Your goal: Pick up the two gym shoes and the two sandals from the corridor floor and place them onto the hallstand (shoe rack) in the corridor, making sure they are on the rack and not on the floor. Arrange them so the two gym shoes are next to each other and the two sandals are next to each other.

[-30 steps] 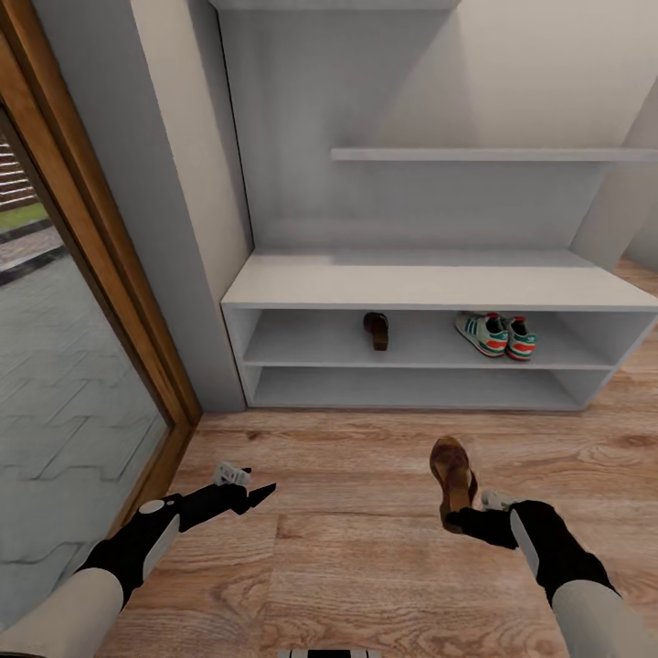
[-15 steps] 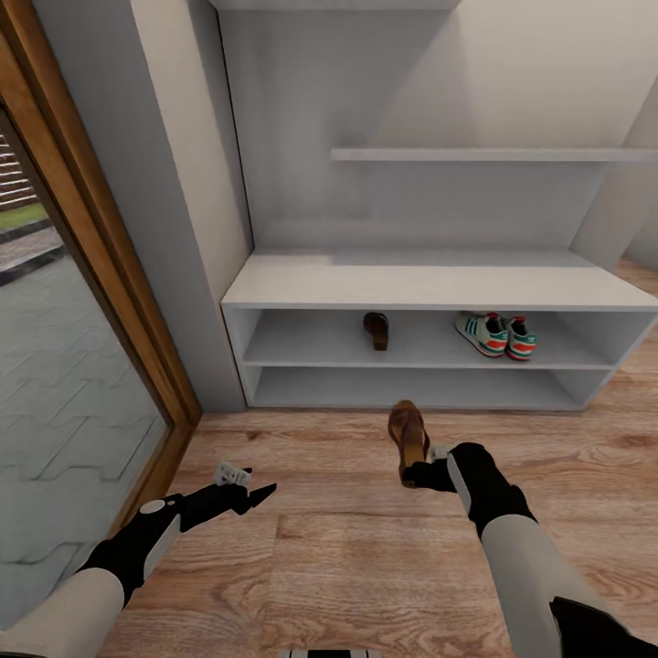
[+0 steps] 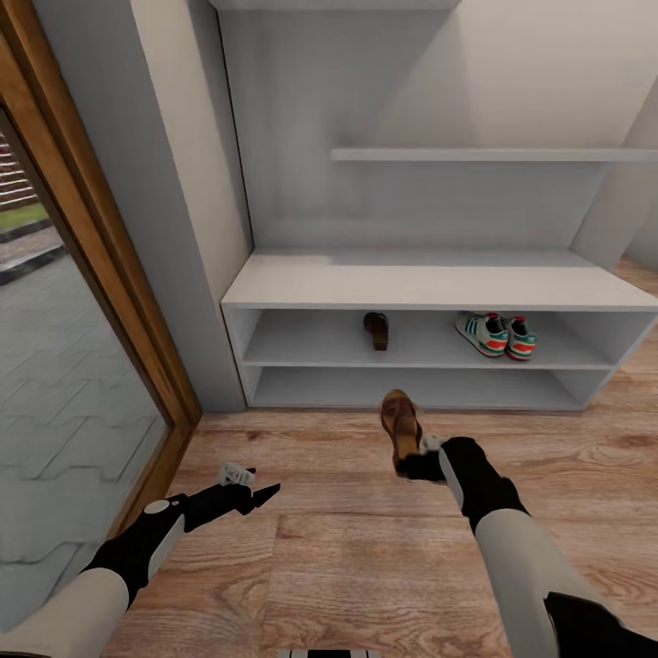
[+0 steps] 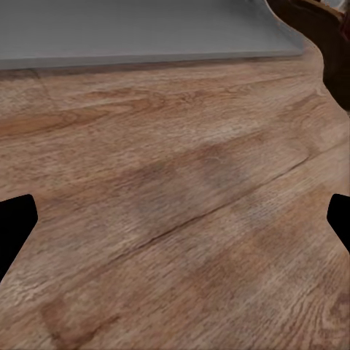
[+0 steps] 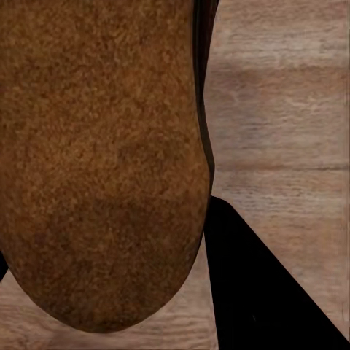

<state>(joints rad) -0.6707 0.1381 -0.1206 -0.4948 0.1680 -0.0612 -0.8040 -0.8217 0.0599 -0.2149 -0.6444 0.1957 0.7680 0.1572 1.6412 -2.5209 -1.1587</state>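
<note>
Hallstand (image 3: 429, 283): big white unit against the wall, wide bench top, two long low shelf openings under it, one floating shelf higher up.
Corridor floor (image 3: 320, 548): light wood-grain planks running right up to the foot of the rack; the left wrist view looks down on bare planks (image 4: 175, 219) with the rack's grey-white base edge at the far end.
Glass door (image 3: 55, 384): wood-framed, on the robot's left, paved ground outside.
Right arm: reaching forward toward the rack, sleeve white, wrist black.
Gym shoes (image 3: 496, 334): both sitting side by side at the right end of the upper shelf opening, pretty much touching.
Held sandal (image 3: 400, 428): clamped by its heel end in the right gripper (image 3: 413, 466), toe aimed at the rack, in front of the lower opening and off the floor as far as the head view tells; the right wrist view is mostly its tan cork sole (image 5: 102, 160) with one black finger (image 5: 255, 292) beside it.
Shelved sandal (image 3: 376, 330): alone near the middle of the upper shelf opening, well apart from the sneakers.
Left gripper (image 3: 249, 493): hanging low over the floor on the left side, fingers spread with nothing between them.
</note>
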